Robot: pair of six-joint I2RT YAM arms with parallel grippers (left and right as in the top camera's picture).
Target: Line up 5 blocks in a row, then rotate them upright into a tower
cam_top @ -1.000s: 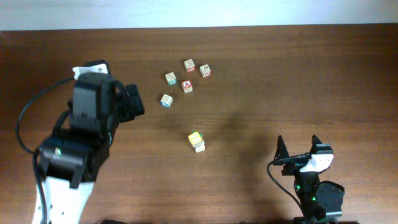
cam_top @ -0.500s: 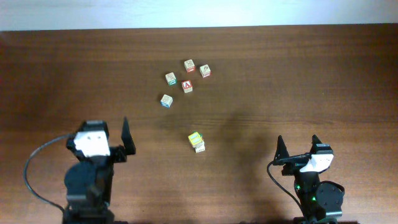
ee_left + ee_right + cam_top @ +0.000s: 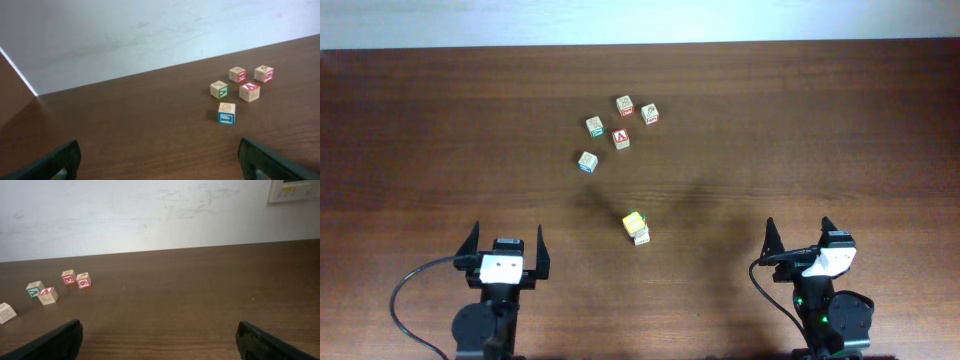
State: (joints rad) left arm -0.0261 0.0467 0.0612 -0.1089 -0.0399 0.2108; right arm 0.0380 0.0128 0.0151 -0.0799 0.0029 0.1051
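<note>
Wide open and empty, the left gripper (image 3: 507, 232) and right gripper (image 3: 798, 225) hover above the table (image 3: 820, 120)'s near edge; the blocks (image 3: 594, 126) cluster farther back, a yellow-green block (image 3: 634, 221) apparently stacked atop another.

I see 1 dark brown wooden table (image 3: 820, 120) filling nearly the whole overhead view, its grain running left to right. Along its far edge lies a thin pale strip (image 3: 640, 22), and I cannot tell whether that is wall or floor. From the left wrist view, a plain white wall (image 3: 125, 35) rises behind the table, faintly scuffed. At far left it meets a brown surface (image 3: 10, 85) that I cannot identify. In the right wrist view, 1 pale box (image 3: 295, 189) is mounted on that wall at far right, cut off by the frame. The light is soft and even, with a dull sheen on the wood.
</note>
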